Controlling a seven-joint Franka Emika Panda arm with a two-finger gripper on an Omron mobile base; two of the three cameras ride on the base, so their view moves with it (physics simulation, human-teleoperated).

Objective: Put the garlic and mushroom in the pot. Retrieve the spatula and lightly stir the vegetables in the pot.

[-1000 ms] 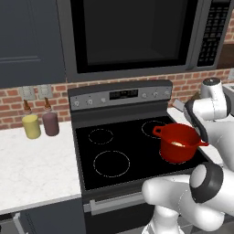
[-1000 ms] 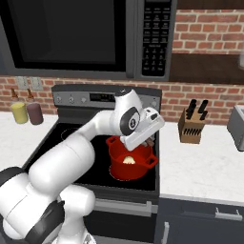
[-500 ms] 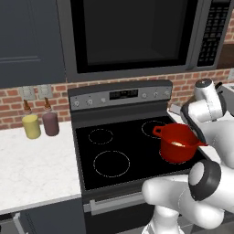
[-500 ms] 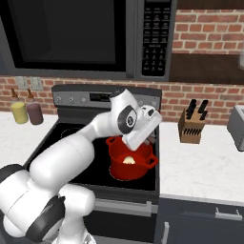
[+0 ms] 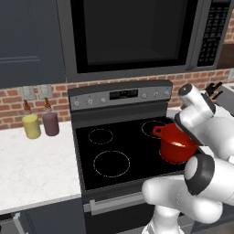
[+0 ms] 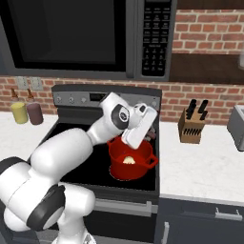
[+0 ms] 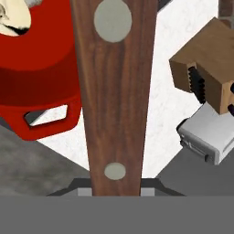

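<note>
The red pot stands on the stove's front right burner, also seen as the pot in the left base view. A pale vegetable lies inside it; I cannot tell whether it is the garlic or the mushroom. In the hand view a pale piece shows over the pot's rim. My gripper is shut on the spatula's brown wooden handle, which runs straight up that view; its blade is out of view. The hand hangs tilted just above the pot's right rim.
A wooden knife block and a toaster stand on the white counter to the right of the stove. A yellow canister and a maroon canister stand at the back left. The microwave hangs above the stove.
The wrist has swung left and down, and the hand has tilted toward the pot's right rim with the spatula still in it. The pot has not moved.
</note>
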